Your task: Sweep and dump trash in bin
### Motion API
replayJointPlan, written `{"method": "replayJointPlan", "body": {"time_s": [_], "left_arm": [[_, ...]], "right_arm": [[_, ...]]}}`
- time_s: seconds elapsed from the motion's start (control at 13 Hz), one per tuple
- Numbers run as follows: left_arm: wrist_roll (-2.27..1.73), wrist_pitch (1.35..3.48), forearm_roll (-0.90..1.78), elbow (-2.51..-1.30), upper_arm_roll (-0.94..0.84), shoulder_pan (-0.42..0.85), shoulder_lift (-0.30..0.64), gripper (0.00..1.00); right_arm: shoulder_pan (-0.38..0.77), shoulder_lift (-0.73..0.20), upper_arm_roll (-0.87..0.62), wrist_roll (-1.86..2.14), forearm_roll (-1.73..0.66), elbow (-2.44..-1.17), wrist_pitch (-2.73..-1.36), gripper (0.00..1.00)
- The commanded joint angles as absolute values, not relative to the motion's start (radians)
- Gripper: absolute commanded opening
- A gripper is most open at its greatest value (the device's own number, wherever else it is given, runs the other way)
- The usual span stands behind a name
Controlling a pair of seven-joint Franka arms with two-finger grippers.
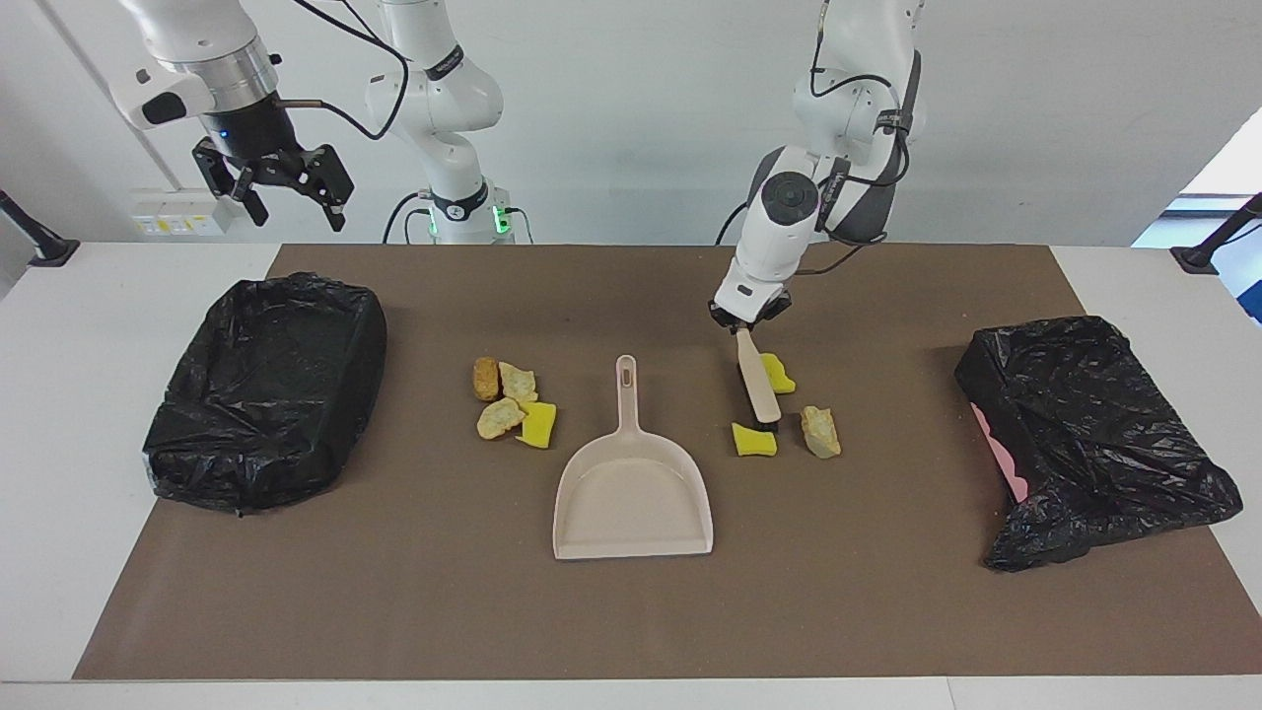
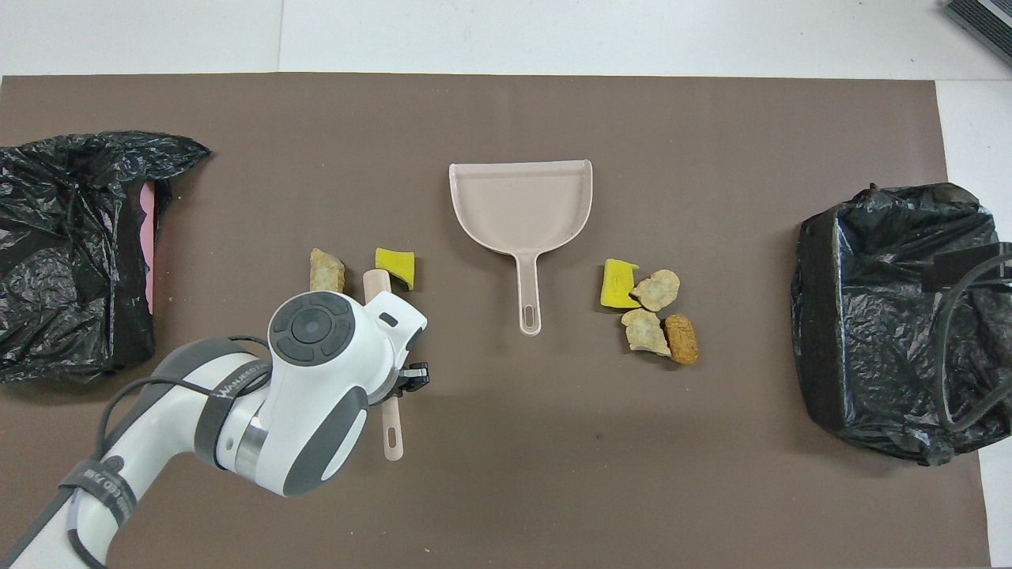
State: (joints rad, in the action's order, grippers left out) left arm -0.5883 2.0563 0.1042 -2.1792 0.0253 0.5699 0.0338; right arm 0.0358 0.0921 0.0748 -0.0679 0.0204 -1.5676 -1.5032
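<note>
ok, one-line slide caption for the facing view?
Left tool sweeps a brush among trash chunks beside the dustpan; right tool waits open.

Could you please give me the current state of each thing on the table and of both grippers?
Left gripper: shut on brush.
Brush: bristles down among trash.
Right gripper: open, raised, waiting.
Dustpan: flat, empty.
Trash: all on mat.
Bins: bag-lined, open.
</note>
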Motion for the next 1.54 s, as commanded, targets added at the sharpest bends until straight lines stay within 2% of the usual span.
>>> {"method": "replayJointPlan", "body": {"time_s": [0.0, 0.23, 0.38, 0.62, 1.46], "left_arm": [[-0.572, 1.979, 0.094, -2.065, 0.014, 0.528, 0.049, 0.0], [-0.558, 2.049, 0.104, -1.976, 0.012, 0.512, 0.113, 0.0], [-0.555, 2.152, 0.12, -1.967, 0.011, 0.503, 0.149, 0.0], [-0.555, 2.264, 0.216, -1.884, 0.011, 0.502, 0.25, 0.0], [-0.549, 2.306, 0.374, -1.901, 0.003, 0.491, 0.279, 0.0]], "right_arm": [[0.028, 0.084, 0.072, -0.046, 0.012, -1.551, -1.489, 1.0], [0.028, 0.084, 0.072, -0.046, 0.012, -1.551, -1.489, 1.0], [0.028, 0.084, 0.072, -0.046, 0.012, -1.551, -1.489, 1.0], [0.028, 0.084, 0.072, -0.046, 0.012, -1.551, -1.489, 1.0], [0.029, 0.086, 0.072, -0.046, 0.014, -1.552, -1.479, 1.0]]}}
